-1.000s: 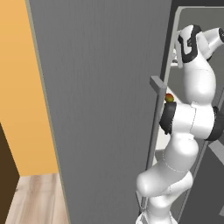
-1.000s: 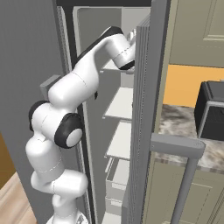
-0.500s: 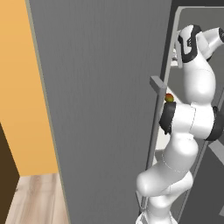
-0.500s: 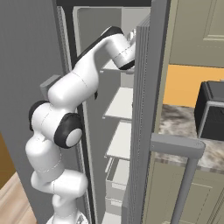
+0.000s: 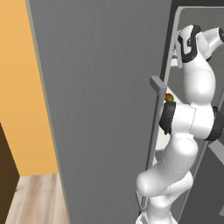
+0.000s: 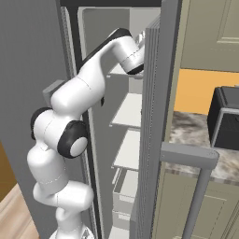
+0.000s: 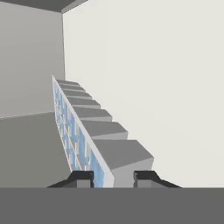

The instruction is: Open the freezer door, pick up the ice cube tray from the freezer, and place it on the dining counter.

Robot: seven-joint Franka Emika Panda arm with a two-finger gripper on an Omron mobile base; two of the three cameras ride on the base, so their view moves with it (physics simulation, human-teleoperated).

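**Fingers astride the tray, grip to be made sure**

Freezer [image 6: 95,28] standing open, door [image 5: 105,109] swung wide to the right. Arm [image 6: 93,70] reaching high into the upper part, above the white shelves [image 6: 133,109]. Tray [image 7: 72,131] lying inside, up there, seen end-on in the hand view with its long side running away from the camera, resting flat against a white surface that is probably its shelf. Cannot tell from here which edge of that shelf is nearest.

Gripper [image 7: 113,178] set at the tray's near end. Fingers [image 7: 83,177] drawn in narrow, one on each side of the tray's end wall. Cannot tell whether both pads already press on it.

To do this step well:

- Squeeze until both pads bear firmly on the wall, not just on the rim lip.
- Keep the hand square to the tray's long axis, so the far end does not swing.
- Lift only a little before pulling back, and keep the tray level, with the shelf above likely close.
- Draw straight out along the line of reach, staying off the door frame.
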